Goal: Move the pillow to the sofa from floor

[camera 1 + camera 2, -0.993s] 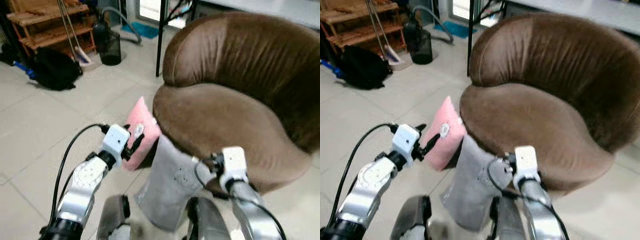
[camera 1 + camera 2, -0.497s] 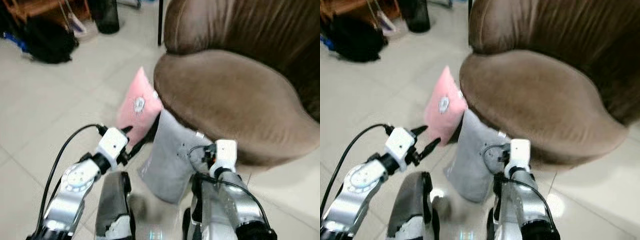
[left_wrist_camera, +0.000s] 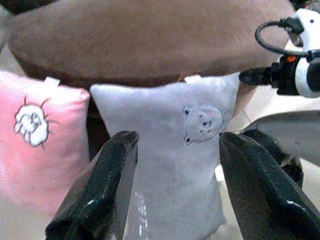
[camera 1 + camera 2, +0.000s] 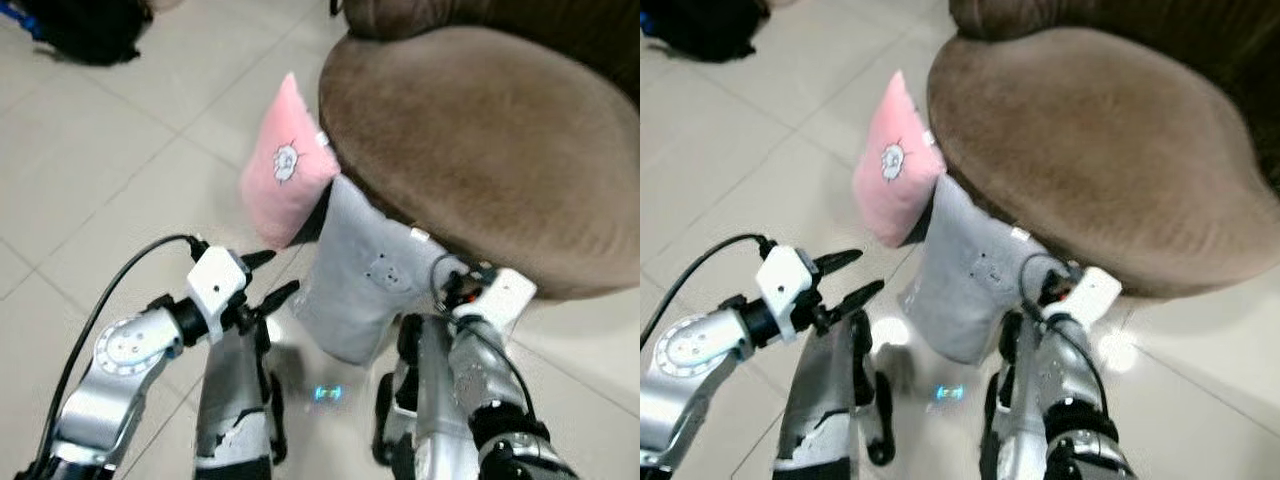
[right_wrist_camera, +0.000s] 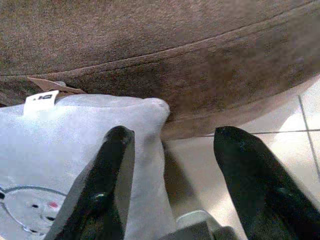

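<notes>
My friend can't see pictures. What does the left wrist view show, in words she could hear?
A grey pillow with a small bear face stands on the floor against a brown sofa, framed between the open black fingers of the robot's left pincer. A pink pillow leans beside it, and the right pincer reaches toward the grey pillow's top corner.

Sofa (image 4: 480,150): far right, seat edge above both pillows.
Grey pillow (image 4: 358,280): upright on the floor (image 4: 100,180), leaning on the sofa front.
Pink pillow (image 4: 288,170): just left of it, touching.
Left gripper (image 4: 272,278): near, left of grey pillow.
Bag (image 4: 85,25): far left.
</notes>
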You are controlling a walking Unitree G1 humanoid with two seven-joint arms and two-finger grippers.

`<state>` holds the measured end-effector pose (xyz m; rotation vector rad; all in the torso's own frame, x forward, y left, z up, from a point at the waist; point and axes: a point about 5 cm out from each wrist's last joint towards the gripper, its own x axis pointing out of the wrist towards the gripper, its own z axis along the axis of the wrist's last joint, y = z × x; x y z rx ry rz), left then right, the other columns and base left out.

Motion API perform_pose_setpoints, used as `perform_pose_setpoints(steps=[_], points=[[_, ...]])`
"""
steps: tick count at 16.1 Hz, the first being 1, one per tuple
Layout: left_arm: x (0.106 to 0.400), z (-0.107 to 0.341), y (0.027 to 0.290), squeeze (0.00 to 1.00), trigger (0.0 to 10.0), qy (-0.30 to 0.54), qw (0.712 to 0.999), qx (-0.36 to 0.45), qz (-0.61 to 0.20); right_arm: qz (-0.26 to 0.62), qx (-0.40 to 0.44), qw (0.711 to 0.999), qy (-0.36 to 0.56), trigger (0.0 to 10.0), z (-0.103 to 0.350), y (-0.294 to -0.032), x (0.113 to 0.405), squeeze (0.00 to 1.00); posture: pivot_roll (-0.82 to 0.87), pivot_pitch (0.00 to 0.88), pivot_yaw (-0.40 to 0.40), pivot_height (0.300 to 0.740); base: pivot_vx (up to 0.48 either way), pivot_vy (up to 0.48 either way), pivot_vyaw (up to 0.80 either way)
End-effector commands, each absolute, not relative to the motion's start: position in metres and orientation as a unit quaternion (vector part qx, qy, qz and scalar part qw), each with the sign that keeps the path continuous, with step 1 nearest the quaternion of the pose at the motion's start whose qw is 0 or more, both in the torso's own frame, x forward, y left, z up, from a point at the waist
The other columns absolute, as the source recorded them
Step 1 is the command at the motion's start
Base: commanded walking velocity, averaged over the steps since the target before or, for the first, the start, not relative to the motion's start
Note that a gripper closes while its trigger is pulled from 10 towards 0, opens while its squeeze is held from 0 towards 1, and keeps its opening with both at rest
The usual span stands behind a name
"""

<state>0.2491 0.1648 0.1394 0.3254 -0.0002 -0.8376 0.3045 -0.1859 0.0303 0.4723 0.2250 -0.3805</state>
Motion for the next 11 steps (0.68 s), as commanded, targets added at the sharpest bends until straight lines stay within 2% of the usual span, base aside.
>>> perform_pose_setpoints(steps=[1, 6, 8, 10, 11], points=[[0.241, 0.144, 0.168, 0.00, 10.0, 0.007, 0.894, 0.154, -0.421, -0.217, 0.273, 0.932, 0.098, 10.0, 0.025, -0.194, 0.300, 1.00, 0.37, 0.401, 0.047, 0.531, 0.000, 0.000, 0.00], [0.237, 0.157, 0.169, 0.00, 10.0, 0.009, 0.889, 0.154, -0.431, -0.254, 0.338, 0.906, 0.028, 10.0, 0.039, -0.205, 0.310, 1.00, 0.40, 0.408, 0.048, 0.531, 0.000, 0.000, 0.00], [0.235, 0.157, 0.169, 0.00, 10.0, 0.011, 0.889, 0.153, -0.432, -0.238, 0.341, 0.909, 0.036, 10.0, 0.040, -0.199, 0.315, 1.00, 0.40, 0.407, 0.046, 0.531, 0.000, 0.000, 0.00], [0.231, 0.157, 0.167, 0.00, 10.0, 0.020, 0.882, 0.149, -0.447, -0.208, 0.335, 0.915, 0.081, 10.0, 0.034, -0.184, 0.319, 1.00, 0.40, 0.406, 0.045, 0.531, 0.000, 0.000, 0.00], [0.231, 0.157, 0.166, 0.00, 10.0, 0.022, 0.879, 0.146, -0.453, -0.198, 0.331, 0.918, 0.093, 10.0, 0.032, -0.179, 0.319, 0.72, 0.40, 0.407, 0.045, 0.531, 0.000, 0.000, 0.00]])
